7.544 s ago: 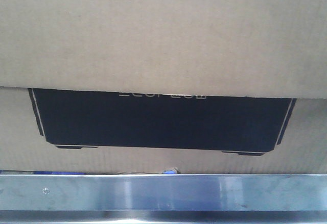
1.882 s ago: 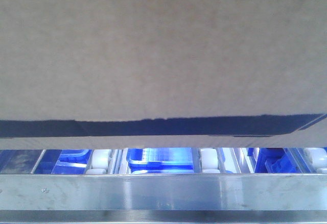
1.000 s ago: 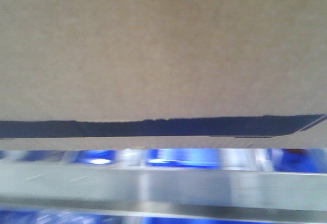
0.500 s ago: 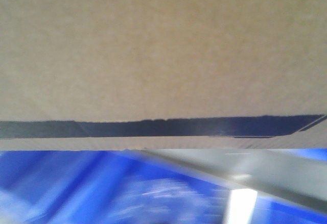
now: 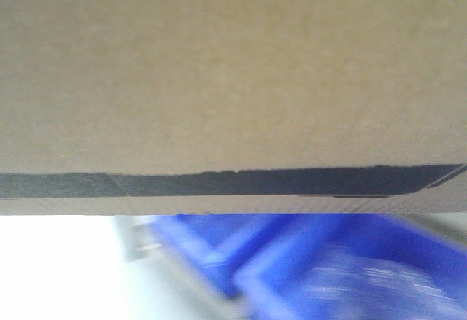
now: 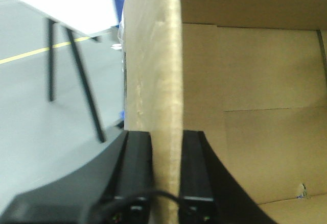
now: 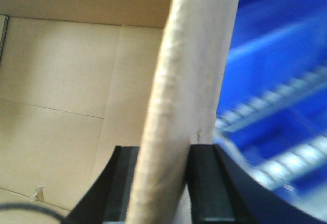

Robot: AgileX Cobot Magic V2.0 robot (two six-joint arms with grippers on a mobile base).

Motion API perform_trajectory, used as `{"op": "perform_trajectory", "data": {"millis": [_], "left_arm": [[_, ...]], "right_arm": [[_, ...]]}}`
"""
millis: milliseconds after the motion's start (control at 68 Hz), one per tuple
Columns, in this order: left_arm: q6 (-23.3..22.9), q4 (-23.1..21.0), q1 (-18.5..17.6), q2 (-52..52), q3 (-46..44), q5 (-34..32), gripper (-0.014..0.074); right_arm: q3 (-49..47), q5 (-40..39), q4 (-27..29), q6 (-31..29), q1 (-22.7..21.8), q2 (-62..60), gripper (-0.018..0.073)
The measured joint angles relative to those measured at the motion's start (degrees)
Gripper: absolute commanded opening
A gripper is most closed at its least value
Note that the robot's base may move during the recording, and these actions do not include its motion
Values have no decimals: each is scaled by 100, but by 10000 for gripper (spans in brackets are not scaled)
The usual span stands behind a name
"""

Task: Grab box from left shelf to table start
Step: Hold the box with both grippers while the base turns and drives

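Observation:
The tan cardboard box fills the top of the front view, with a thin black strip of its printed panel near its lower edge. My left gripper is shut on the box's left wall, one finger outside and one inside. My right gripper is shut on the box's right wall the same way. The box's bare inside shows in both wrist views. The left shelf's silver rail is out of view.
Blurred blue bins lie below the box in the front view, beside a pale surface. A white table with black legs stands on the grey floor, left of the box. Blue racks with rollers are to the right.
The box has come up off the shelf and stays fixed in view. The background sweeps past: the silver rail slid out of sight and blue bins and a pale surface came in.

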Motion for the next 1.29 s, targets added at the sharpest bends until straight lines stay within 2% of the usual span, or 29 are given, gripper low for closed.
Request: {"op": "perform_trajectory", "data": {"millis": [1294], "left_arm": [[0, 0, 10, -23, 0, 0, -93]], "right_arm": [[0, 12, 0, 4, 0, 0, 62]]}}
